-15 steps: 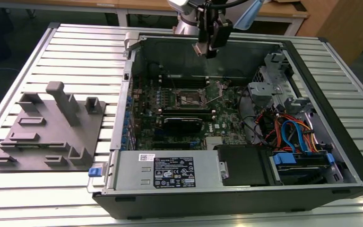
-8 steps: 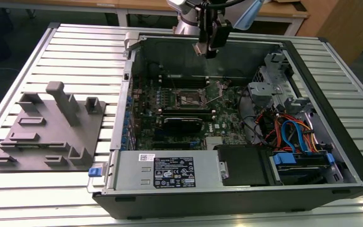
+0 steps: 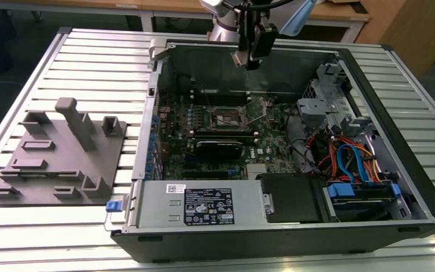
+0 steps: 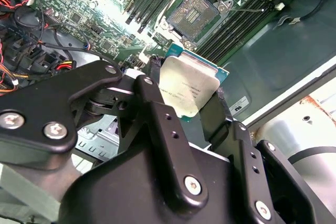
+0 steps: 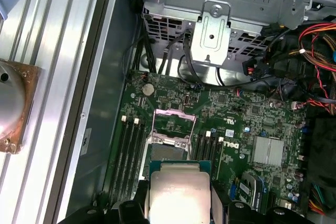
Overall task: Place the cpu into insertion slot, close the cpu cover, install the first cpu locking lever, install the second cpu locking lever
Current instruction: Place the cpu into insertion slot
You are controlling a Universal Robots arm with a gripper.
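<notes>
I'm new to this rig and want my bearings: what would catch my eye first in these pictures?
First the silver-topped cpu, pinched between the black fingers of the hand in both wrist views. Beyond it, the insertion slot sits exposed on the green motherboard. In the exterior view the hand hangs above the far side of the open computer case.

The arm (image 3: 219, 25) hangs in from above, wrist turned so the gripper (image 3: 248, 61) points straight down. Its two black fingers (image 4: 157, 113) are closed on opposite edges of the cpu (image 4: 186, 85), gripped flat at the tips, metal top facing the wrist.
</notes>
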